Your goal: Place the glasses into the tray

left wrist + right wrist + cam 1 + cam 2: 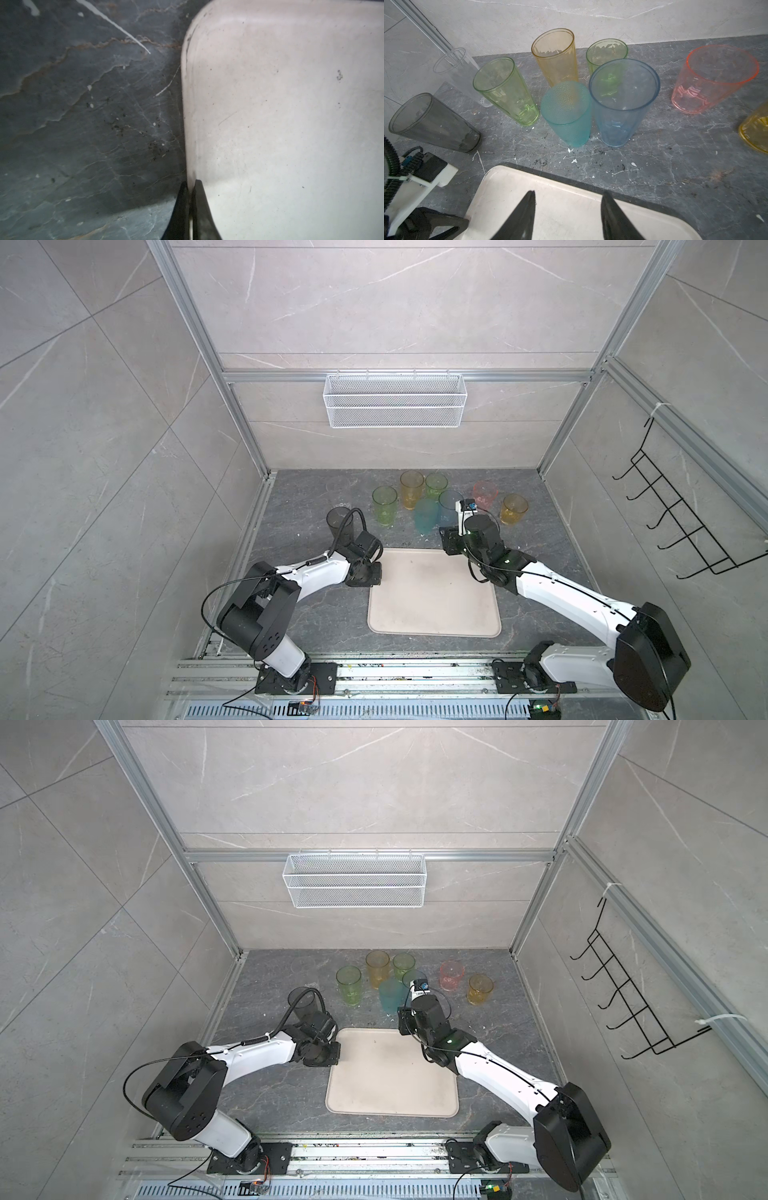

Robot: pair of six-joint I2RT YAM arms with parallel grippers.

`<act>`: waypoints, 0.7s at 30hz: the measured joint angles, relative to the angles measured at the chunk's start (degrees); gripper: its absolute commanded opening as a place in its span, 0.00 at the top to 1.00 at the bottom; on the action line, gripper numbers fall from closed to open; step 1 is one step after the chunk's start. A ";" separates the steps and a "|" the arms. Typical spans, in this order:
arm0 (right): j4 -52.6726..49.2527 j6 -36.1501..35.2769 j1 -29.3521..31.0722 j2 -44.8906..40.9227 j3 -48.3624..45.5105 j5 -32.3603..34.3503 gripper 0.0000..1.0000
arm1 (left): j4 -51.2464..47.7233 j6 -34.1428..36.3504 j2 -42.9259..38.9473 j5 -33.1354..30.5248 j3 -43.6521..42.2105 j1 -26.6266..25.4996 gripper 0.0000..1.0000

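The glasses [623, 99], all 9, stand on the counter [675, 155] beyond the tray's [500, 187] far edge, the teal one [566, 112] straight ahead of the right pincer [569, 191], its jaws apart, while the left pincer [191, 184] clamps the tray's rim.

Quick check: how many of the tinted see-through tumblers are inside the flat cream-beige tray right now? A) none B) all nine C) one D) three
A: the flat cream-beige rounded-rectangle tray holds nothing, and the tinted see-through tumblers all stand on the dark stone tabletop beyond it.
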 measured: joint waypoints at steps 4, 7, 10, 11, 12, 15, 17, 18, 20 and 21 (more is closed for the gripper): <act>0.00 0.00 0.00 0.02 0.00 0.02 0.44 | -0.90 -0.13 -0.20 -0.74 0.00 0.00 0.70; 0.00 0.02 0.00 0.02 0.00 0.00 0.43 | -1.73 -0.31 -1.77 -1.55 0.00 0.00 0.56; 0.02 0.02 0.00 0.02 0.00 -0.24 0.43 | -3.48 -0.68 -4.83 -2.71 0.66 0.00 0.46; 0.02 0.02 0.00 0.02 0.00 -0.26 0.42 | -4.24 -0.81 -5.90 -3.30 1.29 0.00 0.43; 0.02 0.02 0.00 0.02 0.00 -0.31 0.42 | -4.87 -1.01 -6.95 -3.96 2.03 0.00 0.41; 0.02 0.02 0.00 0.02 0.00 -0.42 0.42 | -7.26 -1.51 -10.43 -6.27 4.92 0.15 0.37; 0.02 0.02 0.00 0.02 0.00 -0.42 0.41 | -8.85 -1.86 -12.59 -8.00 7.10 0.57 0.33; 0.02 0.02 0.00 0.02 0.00 -0.42 0.41 | -9.73 -2.10 -13.53 -8.72 8.22 0.98 0.33; 0.02 0.04 0.00 0.02 0.00 -0.42 0.41 | -11.69 -2.40 -15.32 -10.12 11.02 2.71 0.32; 0.02 0.04 0.00 0.02 0.00 -0.42 0.41 | -12.46 -2.60 -15.72 -10.69 12.24 3.72 0.31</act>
